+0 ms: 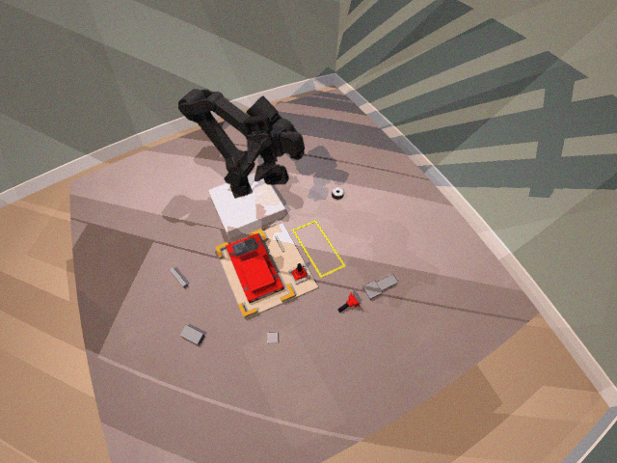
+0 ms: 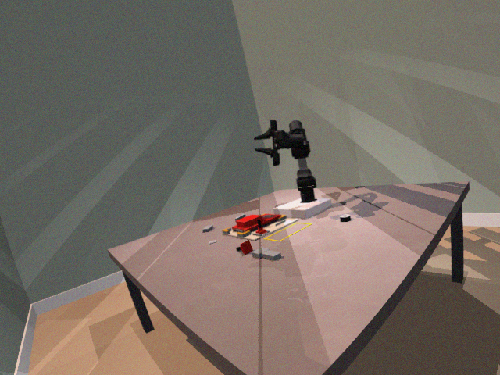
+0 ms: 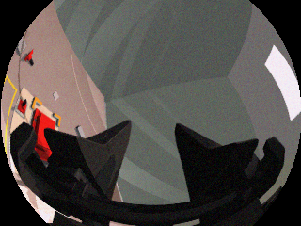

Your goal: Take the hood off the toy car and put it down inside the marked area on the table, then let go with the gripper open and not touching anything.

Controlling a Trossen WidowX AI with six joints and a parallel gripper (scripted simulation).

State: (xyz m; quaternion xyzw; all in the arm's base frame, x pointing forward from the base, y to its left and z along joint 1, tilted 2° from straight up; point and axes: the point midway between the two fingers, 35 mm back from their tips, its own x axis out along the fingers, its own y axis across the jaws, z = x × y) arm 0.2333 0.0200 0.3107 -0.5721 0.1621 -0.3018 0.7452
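Observation:
The red toy car (image 1: 252, 266) (image 2: 268, 219) (image 3: 43, 127) sits on a pale board (image 1: 286, 261) between orange corner pieces. A raised red block (image 1: 260, 279) (image 2: 247, 220) on one end of the car looks like the hood; a dark grey part (image 1: 244, 246) is at the other end. The marked area, a yellow outline (image 1: 333, 271) (image 2: 272, 239) (image 3: 17, 89), lies on the table beside the board, with nothing inside it. My gripper (image 2: 255, 144) (image 3: 153, 126) is open and empty, high above the table and pointing sideways, away from the car.
A small red piece with a black knob (image 1: 299, 273) (image 2: 261, 231) stands on the board's marked-area side. A red piece with a black stem (image 1: 353, 300) (image 2: 245, 247) and joined grey blocks (image 1: 372, 289) (image 2: 271, 255) lie beyond. A black-and-white wheel (image 1: 337, 192) (image 2: 345, 218) lies near the arm's white base (image 1: 224, 206).

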